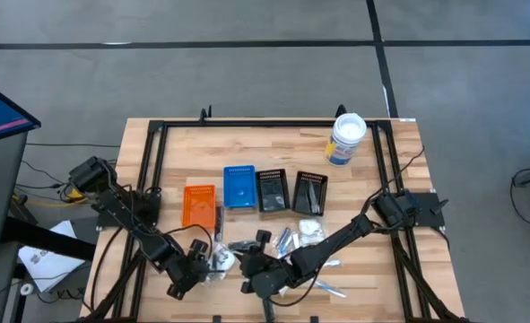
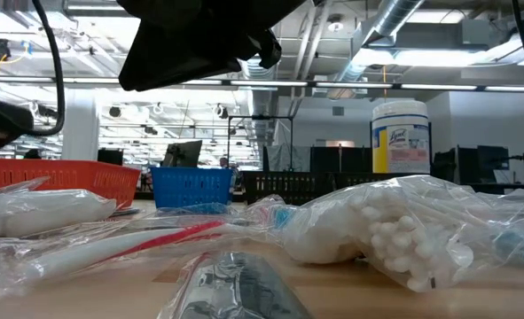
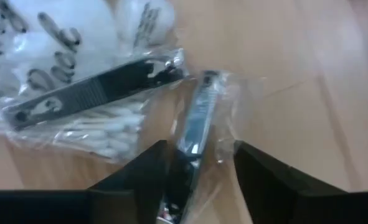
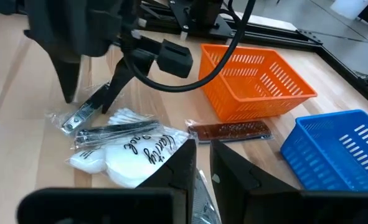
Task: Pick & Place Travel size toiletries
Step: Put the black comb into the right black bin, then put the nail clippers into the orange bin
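The toiletries lie heaped near the table's near edge: a white packet with cursive print, cotton swabs in clear wrap, a red-and-white wrapped stick and silvery pieces. My left gripper is open and points down over a slim metal piece in clear wrap, which lies flat on the wood with one finger on each side. My right gripper hovers just right of it over the white packet. Its fingers are shut to a narrow slit. My left gripper comes at the wrapped metal piece from above, with its fingers across the piece near one end. I cannot tell whether the fingers touch the wrap. The piece lies flat on the table.
An orange bin, a blue bin and two black bins stand in a row at mid-table. A brown sachet lies before the orange bin. The white tub stands at the far right, with black frame rails along the edges.
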